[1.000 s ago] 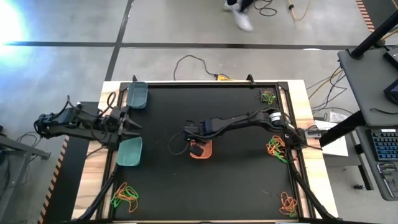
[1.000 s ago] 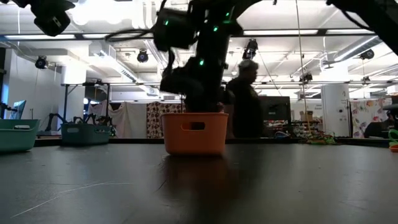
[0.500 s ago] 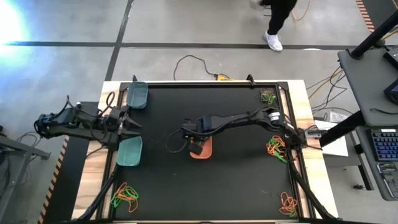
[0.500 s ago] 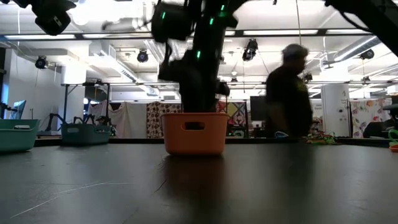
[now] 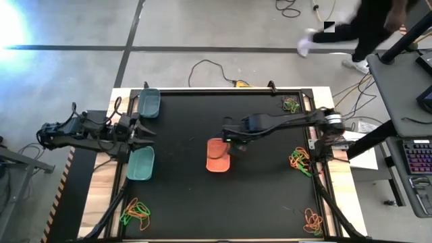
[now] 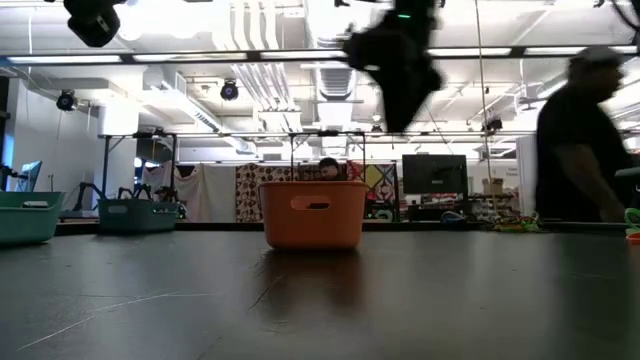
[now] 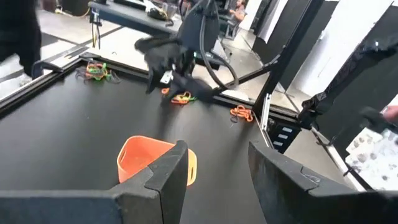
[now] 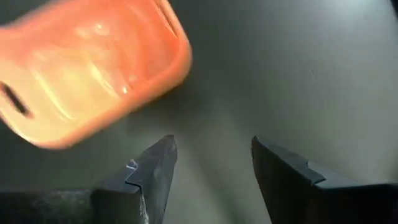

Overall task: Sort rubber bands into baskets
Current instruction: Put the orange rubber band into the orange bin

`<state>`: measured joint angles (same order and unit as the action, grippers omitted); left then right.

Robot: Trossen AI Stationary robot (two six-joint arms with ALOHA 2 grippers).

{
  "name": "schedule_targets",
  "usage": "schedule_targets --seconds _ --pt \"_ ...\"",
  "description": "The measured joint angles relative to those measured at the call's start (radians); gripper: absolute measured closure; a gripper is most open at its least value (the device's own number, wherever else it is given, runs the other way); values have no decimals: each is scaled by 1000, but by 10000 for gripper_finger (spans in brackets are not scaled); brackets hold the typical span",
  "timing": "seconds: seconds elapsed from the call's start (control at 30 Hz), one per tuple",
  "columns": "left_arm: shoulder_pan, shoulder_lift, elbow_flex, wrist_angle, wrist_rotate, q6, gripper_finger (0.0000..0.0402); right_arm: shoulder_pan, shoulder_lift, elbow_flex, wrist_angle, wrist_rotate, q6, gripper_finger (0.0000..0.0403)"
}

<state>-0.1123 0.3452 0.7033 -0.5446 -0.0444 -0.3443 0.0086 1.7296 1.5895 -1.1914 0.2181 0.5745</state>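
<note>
Bands (image 5: 299, 162) lie in loose heaps at the table (image 5: 182, 196) corners; we judge them light, limp, best pinched by one strand. Right gripper (image 5: 233, 138) spread, empty, beside orange basket (image 5: 217, 156); whether bands lie inside is unclear. Left gripper (image 5: 140, 131) parted.

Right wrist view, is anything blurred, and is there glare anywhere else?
Right wrist view: the orange basket is smeared by motion blur. High view: strong glare at the top left corner, and the walking person is blurred. Low view: bright ceiling lights.

no readable text, labels or signs
</note>
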Motion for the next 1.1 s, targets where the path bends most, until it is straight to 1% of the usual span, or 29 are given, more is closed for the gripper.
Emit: schedule_targets --seconds 0.07,0.2,0.3,0.43,0.57,0.73,0.9,0.97,1.1 --pt "0 19 0 28 0 0 249 1 -84 -126 -7 -27 113 200" --pt "0 72 -5 93 0 7 249 24 -210 -370 -12 -126 389 200" --pt "0 116 -5 143 0 28 249 54 -269 -500 -10 -216 616 200" --pt "0 170 -5 212 0 50 249 99 -305 -622 -5 -293 793 200" --pt "0 204 1 238 0 53 249 114 -322 -695 5 -302 879 200" --pt "0 230 18 247 0 53 249 114 -332 -774 26 -350 907 209" --pt "0 247 22 248 0 52 249 109 -336 -840 96 -344 921 234" --pt "0 252 22 248 0 52 249 105 -336 -868 123 -325 924 248" --pt "0 259 22 251 0 52 249 101 -336 -921 158 -323 955 280"
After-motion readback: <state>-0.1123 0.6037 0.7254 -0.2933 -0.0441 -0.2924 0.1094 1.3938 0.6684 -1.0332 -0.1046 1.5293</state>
